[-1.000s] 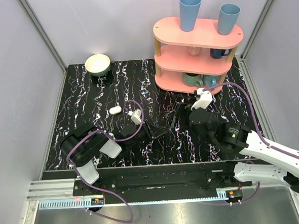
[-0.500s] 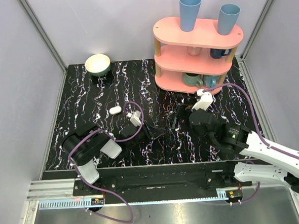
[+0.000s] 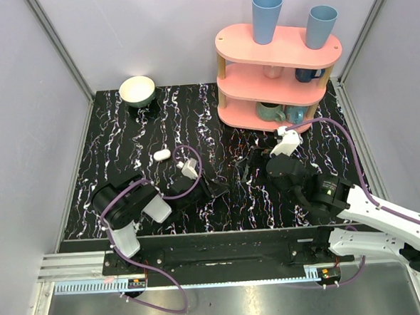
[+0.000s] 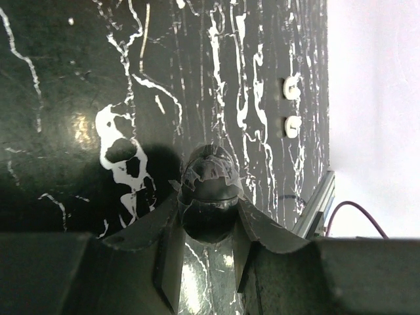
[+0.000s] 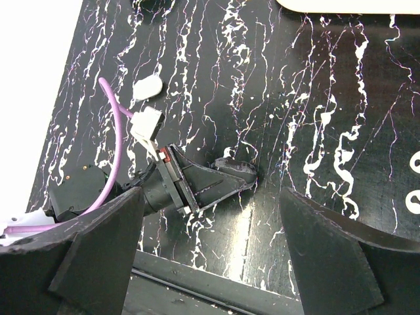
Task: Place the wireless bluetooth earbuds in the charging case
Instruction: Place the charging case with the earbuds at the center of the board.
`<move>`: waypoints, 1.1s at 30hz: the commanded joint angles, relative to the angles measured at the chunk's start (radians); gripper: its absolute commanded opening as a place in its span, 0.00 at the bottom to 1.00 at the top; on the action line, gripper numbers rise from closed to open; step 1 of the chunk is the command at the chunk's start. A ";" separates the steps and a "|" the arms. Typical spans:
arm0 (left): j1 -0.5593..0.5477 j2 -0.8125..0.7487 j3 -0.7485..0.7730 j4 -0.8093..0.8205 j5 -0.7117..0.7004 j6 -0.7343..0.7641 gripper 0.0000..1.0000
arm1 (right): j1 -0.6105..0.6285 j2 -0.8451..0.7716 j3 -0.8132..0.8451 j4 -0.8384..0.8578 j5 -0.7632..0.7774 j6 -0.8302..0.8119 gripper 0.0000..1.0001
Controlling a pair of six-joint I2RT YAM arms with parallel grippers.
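Observation:
The charging case (image 3: 162, 155), a small white pill shape, lies on the black marble table left of centre, and the right wrist view shows this case (image 5: 147, 86) at upper left. Two tiny white earbuds (image 4: 291, 86) (image 4: 292, 126) lie side by side near the table's edge in the left wrist view; the earbuds (image 5: 415, 161) also show at the right wrist view's right border. My left gripper (image 3: 222, 189) (image 4: 209, 172) is low over the table, shut, with nothing seen in it. My right gripper (image 3: 255, 160) (image 5: 210, 223) hovers open above the left gripper's tips (image 5: 239, 172).
A pink three-tier shelf (image 3: 276, 75) with mugs and two blue cups stands at the back right. A cream bowl (image 3: 137, 90) sits at the back left. Grey walls enclose the table on three sides. The metal rail (image 3: 216, 253) runs along the near edge.
My left gripper has drawn back to the left and toward its base, still shut. The right arm has barely shifted.

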 commanded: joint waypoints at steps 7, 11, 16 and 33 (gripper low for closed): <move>0.014 -0.103 0.038 -0.177 -0.051 0.046 0.28 | 0.004 -0.014 -0.002 0.007 0.019 0.007 0.91; 0.016 -0.148 0.045 -0.242 -0.065 0.087 0.38 | 0.004 -0.015 -0.002 0.008 0.019 0.007 0.91; 0.019 -0.185 0.044 -0.293 -0.065 0.097 0.41 | 0.004 -0.013 -0.002 0.015 0.013 -0.001 0.92; 0.027 -0.589 -0.010 -0.657 -0.200 0.221 0.46 | 0.002 0.019 -0.012 0.067 0.013 -0.030 0.93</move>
